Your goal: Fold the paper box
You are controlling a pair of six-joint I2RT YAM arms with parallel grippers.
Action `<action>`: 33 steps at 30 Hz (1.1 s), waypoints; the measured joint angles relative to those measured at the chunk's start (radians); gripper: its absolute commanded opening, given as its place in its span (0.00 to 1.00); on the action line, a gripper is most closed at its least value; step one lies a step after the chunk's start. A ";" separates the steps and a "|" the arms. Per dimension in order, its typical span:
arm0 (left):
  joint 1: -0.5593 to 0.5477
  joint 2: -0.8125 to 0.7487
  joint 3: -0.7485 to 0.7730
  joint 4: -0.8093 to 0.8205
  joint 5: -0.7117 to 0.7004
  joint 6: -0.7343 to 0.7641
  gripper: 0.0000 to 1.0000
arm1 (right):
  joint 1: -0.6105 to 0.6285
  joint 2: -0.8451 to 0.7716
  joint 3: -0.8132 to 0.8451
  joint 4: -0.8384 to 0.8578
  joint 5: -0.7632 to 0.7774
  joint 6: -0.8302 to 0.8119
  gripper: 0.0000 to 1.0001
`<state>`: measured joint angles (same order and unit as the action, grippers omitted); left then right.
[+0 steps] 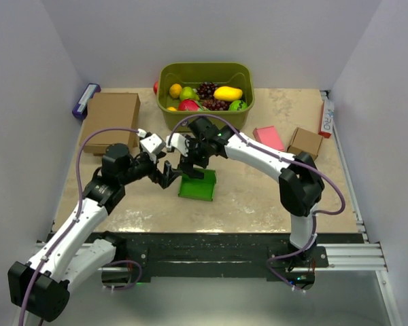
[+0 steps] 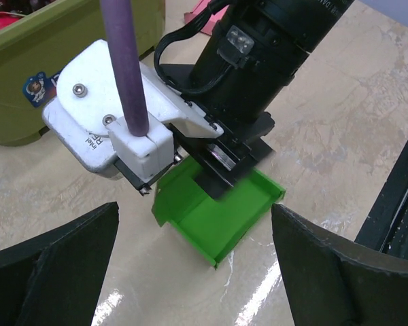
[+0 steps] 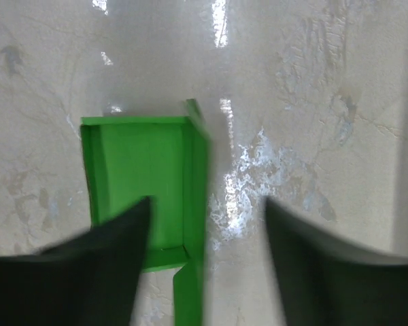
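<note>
The paper box point(image 1: 198, 187) is a bright green open tray with raised side walls, lying on the table at centre. My left gripper point(image 1: 168, 176) is open just left of it; in the left wrist view its gripper point(image 2: 197, 272) hangs wide open above bare table, near the box point(image 2: 221, 214). My right gripper point(image 1: 192, 170) is open over the box's far edge. In the right wrist view the gripper point(image 3: 207, 261) straddles one side wall of the box point(image 3: 139, 176), one finger point(image 3: 88, 272) over the box floor, the other over the table. A flap sticks out at the near corner.
An olive basket point(image 1: 205, 66) of toy fruit stands at the back centre, also in the left wrist view point(image 2: 27, 61). A large brown cardboard box point(image 1: 109, 117) lies back left. A pink flat box point(image 1: 268, 138) and a small brown box point(image 1: 305, 142) lie back right.
</note>
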<state>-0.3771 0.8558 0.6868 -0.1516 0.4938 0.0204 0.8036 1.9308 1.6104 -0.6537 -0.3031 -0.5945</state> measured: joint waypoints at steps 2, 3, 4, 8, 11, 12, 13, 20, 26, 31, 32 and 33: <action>0.000 0.005 0.000 0.000 0.000 0.000 0.98 | -0.002 -0.003 0.000 0.007 0.001 0.011 0.99; 0.000 0.006 0.000 0.000 0.000 0.000 0.98 | -0.003 -0.006 0.000 0.013 0.002 0.016 0.99; 0.000 0.008 0.000 0.000 0.000 0.000 0.98 | -0.004 -0.010 -0.001 0.023 0.003 0.027 0.99; 0.000 0.018 0.000 0.000 0.000 0.000 0.98 | -0.016 -0.088 -0.056 0.127 0.029 0.098 0.99; 0.000 0.022 -0.003 0.001 -0.012 0.000 0.97 | -0.032 -0.225 -0.154 0.238 0.061 0.192 0.99; 0.000 0.025 -0.005 0.000 -0.026 0.000 0.96 | -0.039 -0.268 -0.190 0.283 0.068 0.225 0.99; -0.001 0.031 -0.007 0.000 -0.043 0.000 0.96 | -0.048 -0.341 -0.257 0.369 0.077 0.284 0.99; -0.013 0.115 -0.024 0.001 -0.151 0.000 0.95 | -0.089 -0.734 -0.561 0.654 0.164 0.632 0.78; -0.050 0.205 -0.028 0.002 -0.216 0.000 0.95 | -0.061 -0.895 -0.840 0.731 0.238 0.813 0.75; -0.050 0.290 -0.028 0.009 -0.241 0.000 0.94 | 0.029 -0.938 -0.994 0.719 0.334 0.908 0.72; -0.051 0.305 -0.028 0.009 -0.241 0.000 0.94 | 0.053 -0.942 -1.007 0.716 0.362 0.922 0.71; -0.051 0.316 -0.028 0.009 -0.241 0.000 0.93 | 0.073 -0.943 -1.014 0.716 0.385 0.936 0.70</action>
<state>-0.4278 1.1721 0.6586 -0.1425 0.2523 0.0204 0.8764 0.9878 0.5961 0.0620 0.0814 0.3412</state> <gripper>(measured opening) 0.944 0.729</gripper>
